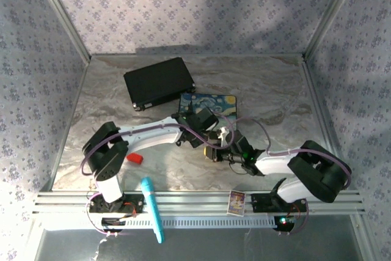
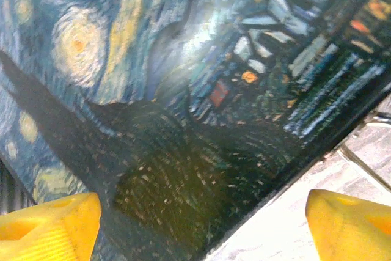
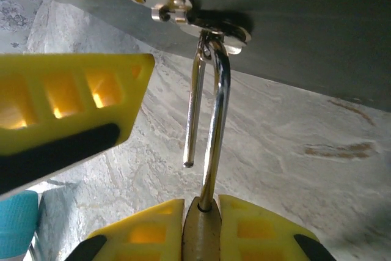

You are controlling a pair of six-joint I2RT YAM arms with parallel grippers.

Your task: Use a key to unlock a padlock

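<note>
The tiny brass padlock (image 3: 202,239) is pinched between the yellow fingers of my right gripper (image 3: 201,212), which is shut on its body. Its silver shackle (image 3: 215,120) stands open: one leg sits in the body, and the free end (image 3: 189,163) hangs loose. The shackle loops through the metal hasp (image 3: 183,13) of the painted box (image 1: 214,103). From above, the padlock (image 1: 211,153) sits just in front of the box. My left gripper (image 2: 198,230) is open, its fingers (image 2: 49,224) spread over the box lid (image 2: 183,90) and its front edge.
A black case (image 1: 159,82) lies behind the painted box. A red-orange block (image 1: 134,158) sits near the left arm. A teal pen-like object (image 1: 153,209) and a small card (image 1: 236,202) rest on the front rail. A yellow finger (image 3: 61,102) is close beside the shackle.
</note>
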